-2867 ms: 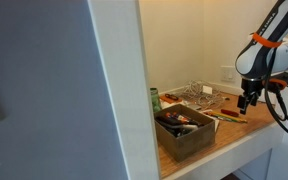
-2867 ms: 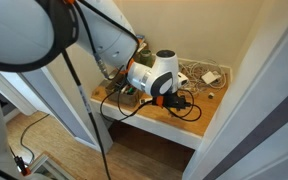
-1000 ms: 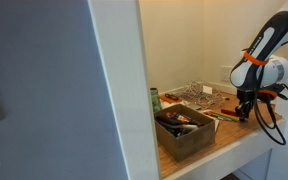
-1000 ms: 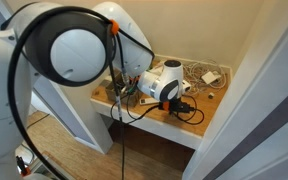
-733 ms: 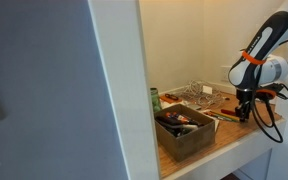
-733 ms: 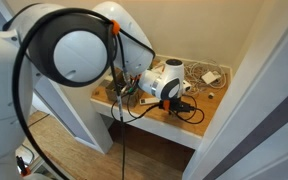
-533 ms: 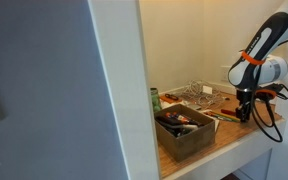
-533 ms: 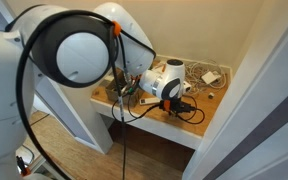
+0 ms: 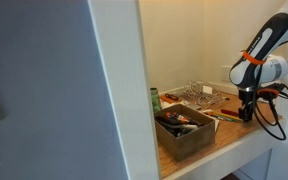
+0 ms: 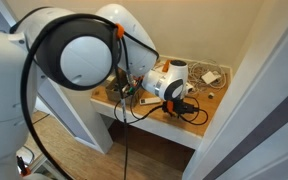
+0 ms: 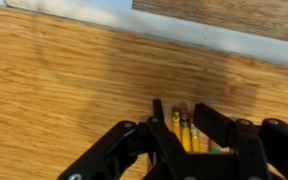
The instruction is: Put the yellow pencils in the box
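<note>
Straddling yellow pencils point(image 11: 185, 132), claw point(image 11: 181, 113) narrow; whether clamped, cannot tell; pencil lower ends hidden behind fingers point(image 11: 213, 122).

It looks like a nook in a home: a wooden counter point(image 10: 210, 104) built into a recess between cream walls point(image 9: 184, 40), framed by white door trim point(image 9: 122, 90), with wood flooring point(image 10: 154, 160) below and household clutter on top

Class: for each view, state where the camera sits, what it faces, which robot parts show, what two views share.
In an exterior view: low, by a panel, facing the box; gripper shows.
In an exterior view: high behind the arm, looking down.
Wrist view: down onto yellow pencils; gripper shows.
Counter appears in both exterior views.
</note>
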Robot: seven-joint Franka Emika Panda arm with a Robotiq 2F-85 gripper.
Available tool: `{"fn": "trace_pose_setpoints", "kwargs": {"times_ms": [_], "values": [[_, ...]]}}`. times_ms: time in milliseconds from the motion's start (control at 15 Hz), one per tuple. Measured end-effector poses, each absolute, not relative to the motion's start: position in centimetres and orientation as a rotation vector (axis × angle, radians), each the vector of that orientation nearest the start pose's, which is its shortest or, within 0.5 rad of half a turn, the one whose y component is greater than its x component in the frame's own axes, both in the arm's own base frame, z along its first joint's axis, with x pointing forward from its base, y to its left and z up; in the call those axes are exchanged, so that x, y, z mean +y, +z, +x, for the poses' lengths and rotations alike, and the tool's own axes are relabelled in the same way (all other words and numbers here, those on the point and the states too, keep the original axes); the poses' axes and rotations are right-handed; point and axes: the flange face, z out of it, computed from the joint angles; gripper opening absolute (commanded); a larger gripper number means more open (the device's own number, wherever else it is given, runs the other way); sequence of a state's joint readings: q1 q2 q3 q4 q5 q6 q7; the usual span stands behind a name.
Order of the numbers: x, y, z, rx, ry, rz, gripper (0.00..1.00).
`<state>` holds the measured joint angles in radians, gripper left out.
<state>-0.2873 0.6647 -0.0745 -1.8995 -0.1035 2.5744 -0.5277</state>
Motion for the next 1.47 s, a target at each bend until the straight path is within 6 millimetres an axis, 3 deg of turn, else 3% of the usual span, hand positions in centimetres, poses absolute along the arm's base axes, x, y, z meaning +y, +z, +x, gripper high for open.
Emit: {"fn": "trace_pose_setpoints", "kwargs": {"times_ms": [733, 1467], "values": [[-23.8, 15.8, 59.0, -0.467, 0.107, -3.176, 0.49], [-22.5, 16.3, 60.1, -0.522, 0.077, -3.149, 0.46]]}}
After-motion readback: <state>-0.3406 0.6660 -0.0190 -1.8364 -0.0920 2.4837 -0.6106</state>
